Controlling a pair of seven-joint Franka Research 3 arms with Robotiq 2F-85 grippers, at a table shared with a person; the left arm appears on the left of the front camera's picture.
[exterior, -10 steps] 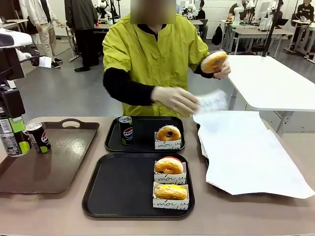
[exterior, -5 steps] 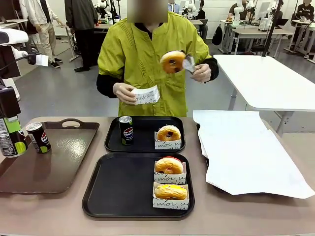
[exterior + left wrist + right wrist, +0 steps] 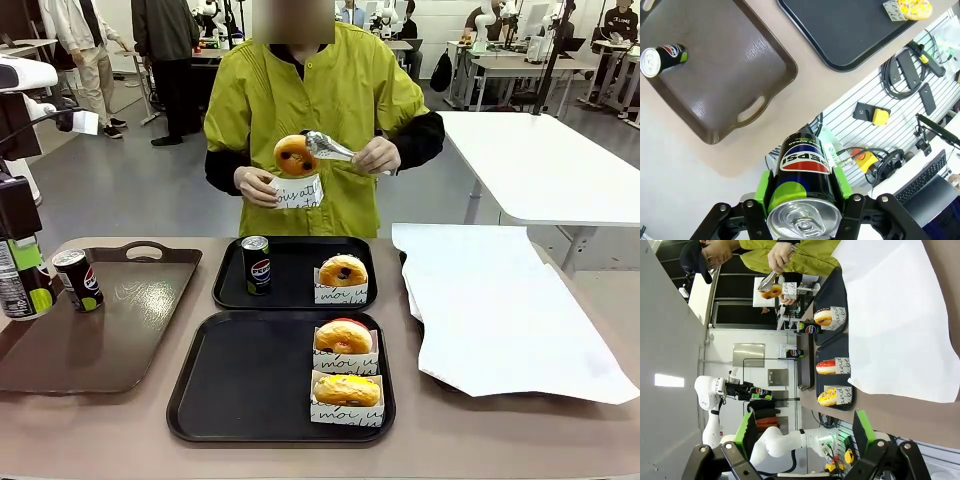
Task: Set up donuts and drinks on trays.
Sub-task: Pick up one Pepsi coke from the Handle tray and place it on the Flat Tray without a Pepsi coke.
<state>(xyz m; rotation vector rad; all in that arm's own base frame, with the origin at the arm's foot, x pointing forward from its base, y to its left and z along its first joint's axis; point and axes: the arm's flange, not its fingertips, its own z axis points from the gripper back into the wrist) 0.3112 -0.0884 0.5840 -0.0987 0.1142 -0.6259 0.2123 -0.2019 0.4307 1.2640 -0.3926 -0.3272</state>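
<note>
My left gripper (image 3: 802,202) is shut on a Pepsi can (image 3: 802,172) and holds it at the table's left edge (image 3: 20,285), above the table beside the brown tray. A second can (image 3: 78,280) stands on that brown tray. The far black tray (image 3: 295,296) carries a can (image 3: 256,264) and a sleeved donut (image 3: 343,272). On the near black tray (image 3: 240,380) sit a red-iced donut (image 3: 343,338) and a yellow-iced donut (image 3: 347,390), both in sleeves. The person holds another donut (image 3: 296,155) in tongs over a paper sleeve (image 3: 297,191). My right gripper (image 3: 804,435) stands open, off to the table's right.
The glossy brown handled tray (image 3: 130,330) lies at the left. A white-paper-covered tray (image 3: 500,310) takes up the right side. The person stands at the far edge, both hands above the far black tray. The near black tray's left half is bare.
The person has swung the donut in the tongs from the upper right down to the paper sleeve in the other hand. My left gripper, with its can, shifted slightly left.
</note>
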